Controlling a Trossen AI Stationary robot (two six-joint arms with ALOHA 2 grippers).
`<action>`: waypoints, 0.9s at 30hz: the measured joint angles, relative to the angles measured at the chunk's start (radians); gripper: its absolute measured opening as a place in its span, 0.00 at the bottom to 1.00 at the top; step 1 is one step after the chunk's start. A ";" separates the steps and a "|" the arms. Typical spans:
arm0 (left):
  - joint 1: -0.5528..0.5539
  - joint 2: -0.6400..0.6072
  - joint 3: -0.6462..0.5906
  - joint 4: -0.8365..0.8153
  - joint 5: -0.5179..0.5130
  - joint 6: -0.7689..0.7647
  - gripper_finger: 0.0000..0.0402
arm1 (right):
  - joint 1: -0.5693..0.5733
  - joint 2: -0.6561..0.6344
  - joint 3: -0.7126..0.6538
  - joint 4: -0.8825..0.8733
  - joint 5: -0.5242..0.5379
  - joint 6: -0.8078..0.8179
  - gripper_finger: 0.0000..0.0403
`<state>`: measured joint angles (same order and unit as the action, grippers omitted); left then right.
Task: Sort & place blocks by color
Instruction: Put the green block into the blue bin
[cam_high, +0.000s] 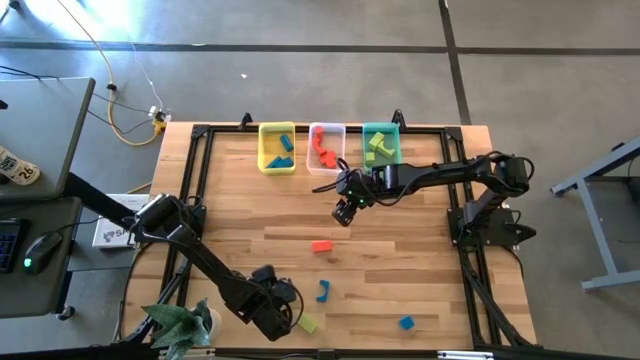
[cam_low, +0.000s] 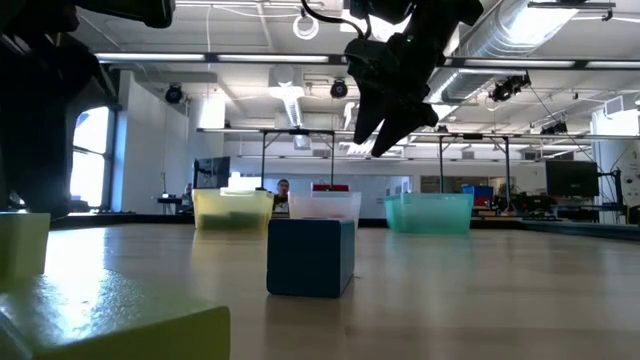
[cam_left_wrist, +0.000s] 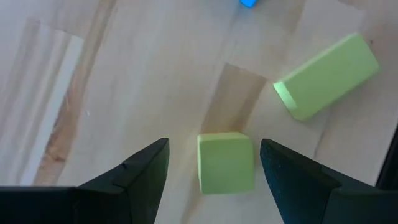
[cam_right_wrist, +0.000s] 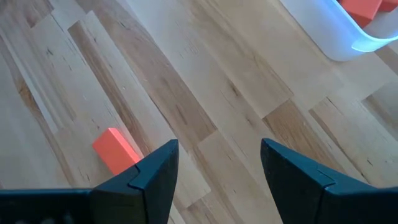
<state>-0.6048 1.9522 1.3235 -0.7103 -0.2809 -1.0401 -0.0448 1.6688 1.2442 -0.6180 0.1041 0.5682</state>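
My left gripper (cam_high: 284, 310) (cam_left_wrist: 214, 144) is low over the table's near edge, open. Its fingers stand on either side of a small yellow-green cube (cam_left_wrist: 225, 163) without touching it. A yellow-green bar (cam_left_wrist: 326, 76) (cam_high: 308, 323) lies flat just beside it. My right gripper (cam_high: 344, 213) (cam_right_wrist: 219, 144) hangs open above mid-table, in front of the clear bin (cam_high: 326, 150). A red-orange block (cam_high: 320, 246) (cam_right_wrist: 115, 149) lies on the wood below it. A blue arch (cam_high: 322, 291) and a blue cube (cam_high: 406, 322) (cam_low: 310, 257) rest on the table near the front.
Three bins stand in a row at the far edge: yellow (cam_high: 277, 148) with blue blocks, clear with red-orange ones, teal (cam_high: 381, 146) with yellow-green ones. A black frame (cam_high: 200, 180) borders the table. A person shows far behind the bins in the low view. Bare wood lies mid-table.
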 joint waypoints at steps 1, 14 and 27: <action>0.000 0.000 0.000 0.000 0.009 0.000 0.61 | 0.000 0.000 0.000 0.000 0.000 0.000 0.54; 0.002 0.043 0.000 0.017 0.044 -0.029 0.61 | 0.000 0.000 0.000 -0.001 -0.002 -0.012 0.54; 0.003 0.053 0.000 0.015 0.079 -0.019 0.33 | 0.000 0.000 0.000 -0.002 -0.002 -0.019 0.54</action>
<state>-0.6014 2.0056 1.3239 -0.6950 -0.2022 -1.0590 -0.0448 1.6688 1.2442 -0.6205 0.1018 0.5491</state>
